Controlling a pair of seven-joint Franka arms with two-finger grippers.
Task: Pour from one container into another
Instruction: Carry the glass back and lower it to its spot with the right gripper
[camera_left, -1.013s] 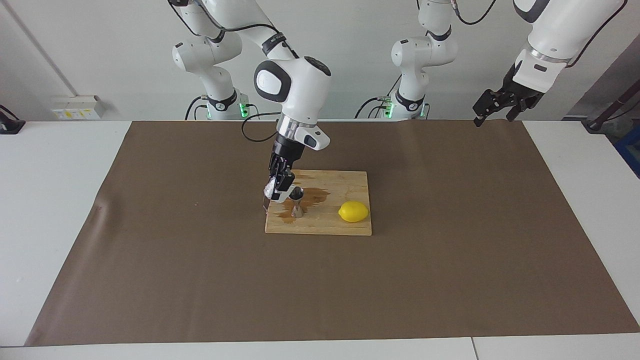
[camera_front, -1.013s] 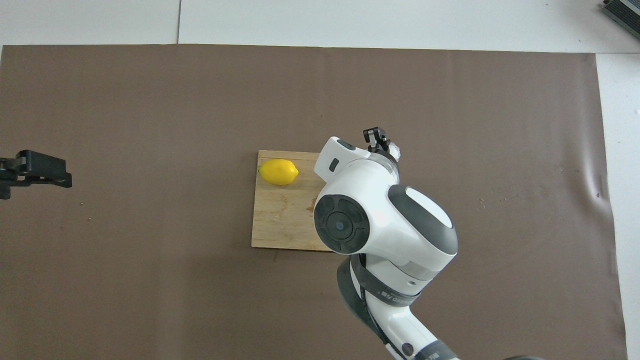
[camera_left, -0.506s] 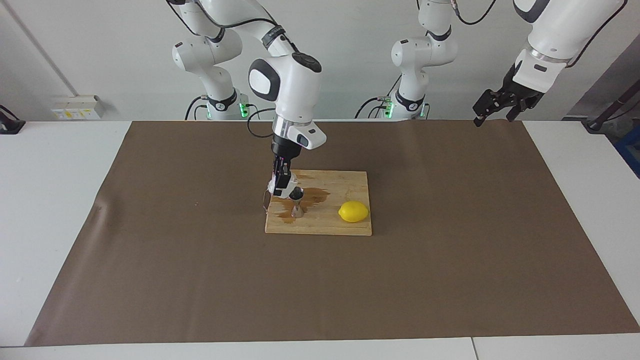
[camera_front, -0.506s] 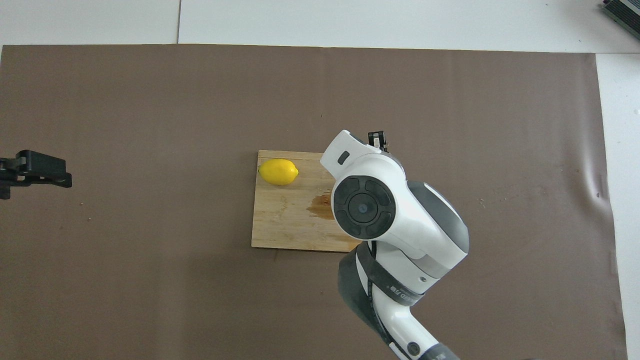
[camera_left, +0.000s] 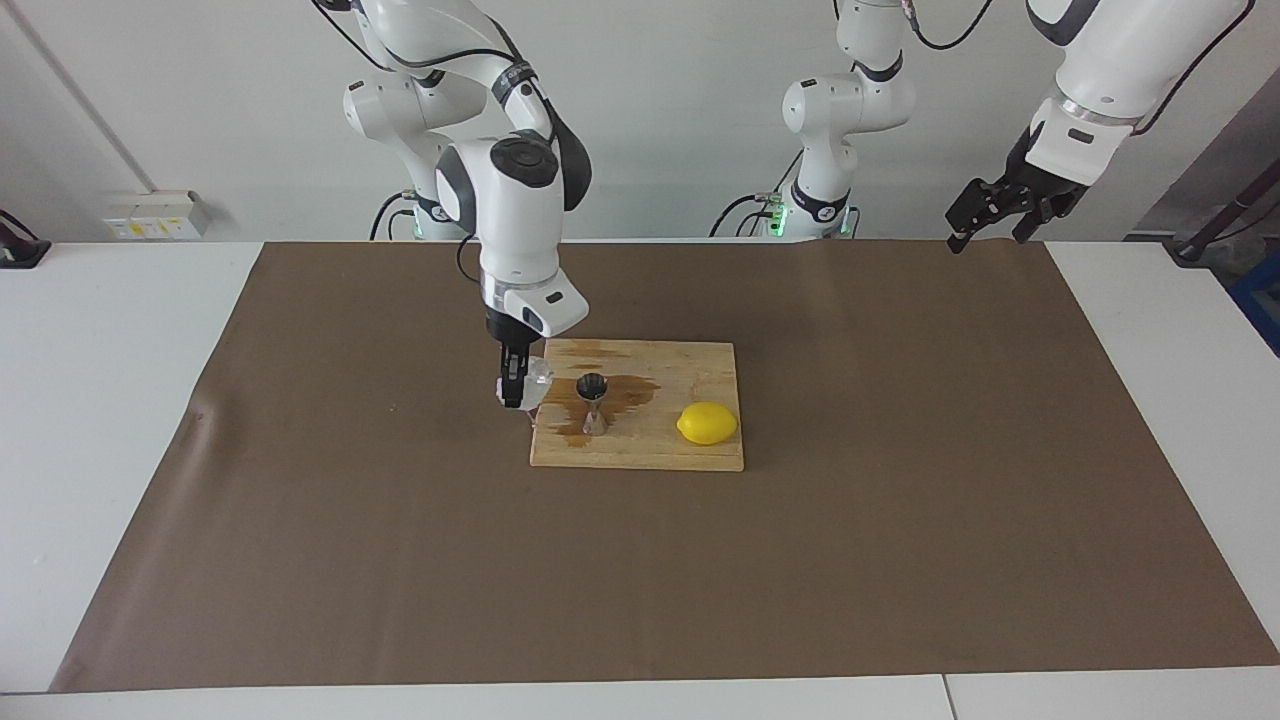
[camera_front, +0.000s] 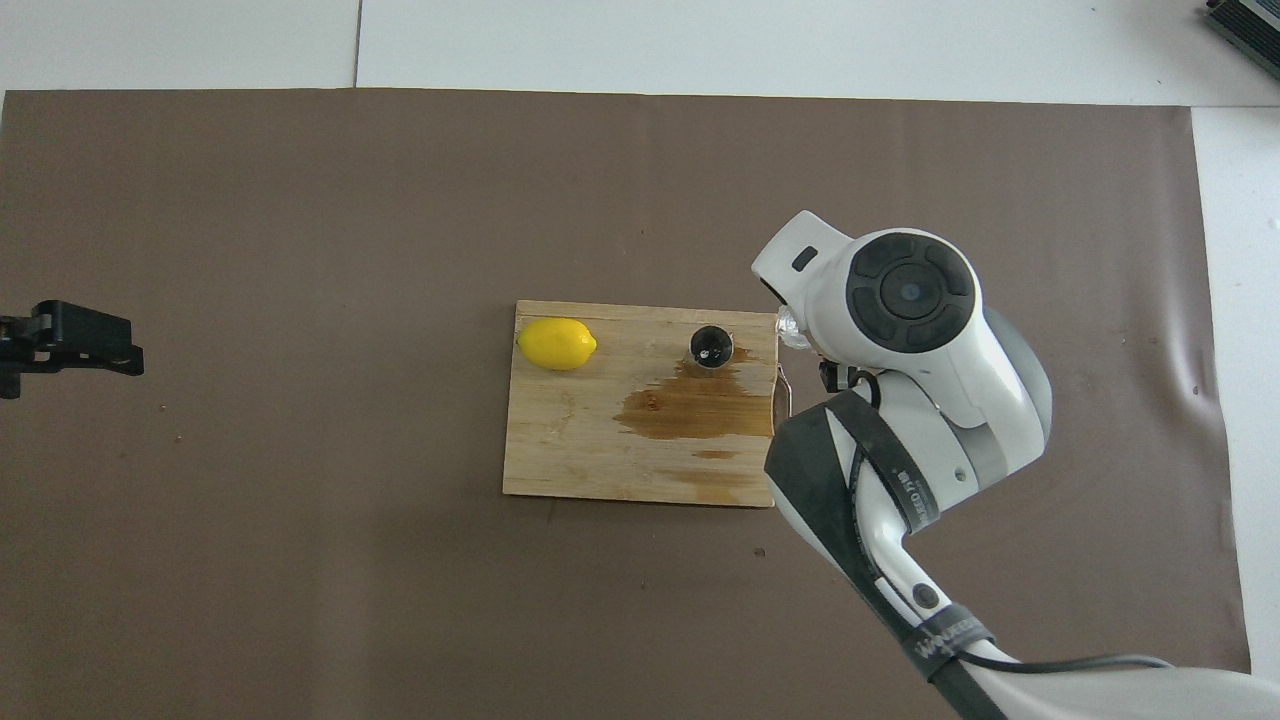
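Since the earlier frame, right arm has swung off the jigger (camera_left: 593, 402) toward its own end of the tabletop (camera_left: 120, 330). Cutting board (camera_left: 690, 455) carries a brown spill, lemon (camera_left: 707, 423) and upright jigger. Right claw (camera_left: 516, 396) grips the cup (camera_left: 537, 378), now upright, over the board's edge. Cup looks light, thin, crushable: hold its sides gently. Left claw (camera_left: 985, 215) waits open, raised.

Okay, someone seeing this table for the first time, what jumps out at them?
The right gripper holds the clear cup just off the cutting board's edge, beside the steel jigger standing in a brown spill on the board. A yellow lemon sits toward the left arm's end; the left gripper waits open, raised there.
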